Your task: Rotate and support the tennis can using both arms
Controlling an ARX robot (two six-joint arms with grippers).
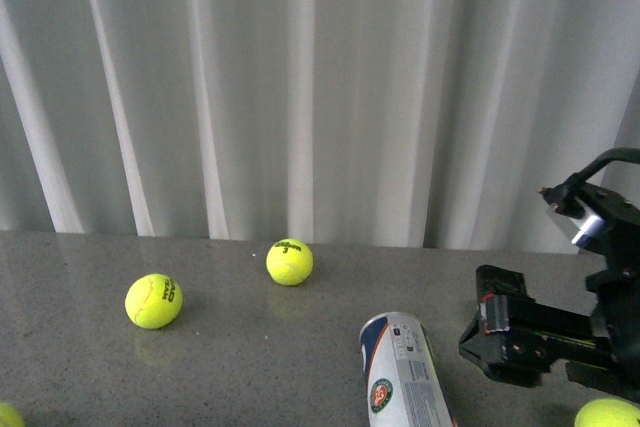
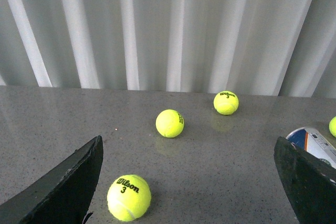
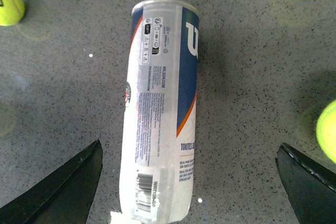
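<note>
Your tennis can (image 1: 405,377) lies on its side on the grey speckled table (image 1: 250,357), low and right of centre in the front view. Its long axis runs roughly away from you and its near end is cut off by the frame edge. Your right gripper (image 3: 189,171) is released. In the right wrist view its 2 black fingers (image 3: 58,192) are spread wide with the can in the gap between them, and neither finger touches it. The label shows its blue panel, orange stripe, round logo and barcode, with the silver rim at the far end. In the front view your right arm (image 1: 560,337) sits just right of the can, with no contact seen. Your left gripper (image 2: 188,171) is also released, holding nothing, with its fingers wide apart and a yellow ball on the table between them. The can's end shows only at the edge of the left wrist view, well apart from that gripper. 5 yellow balls sit loose: 1 at left (image 1: 154,301), 1 near the white curtain (image 1: 289,261), 1 at the bottom right corner (image 1: 608,413), 1 clipped at bottom left (image 1: 8,415), and 1 hidden behind your right arm in the front view.
</note>
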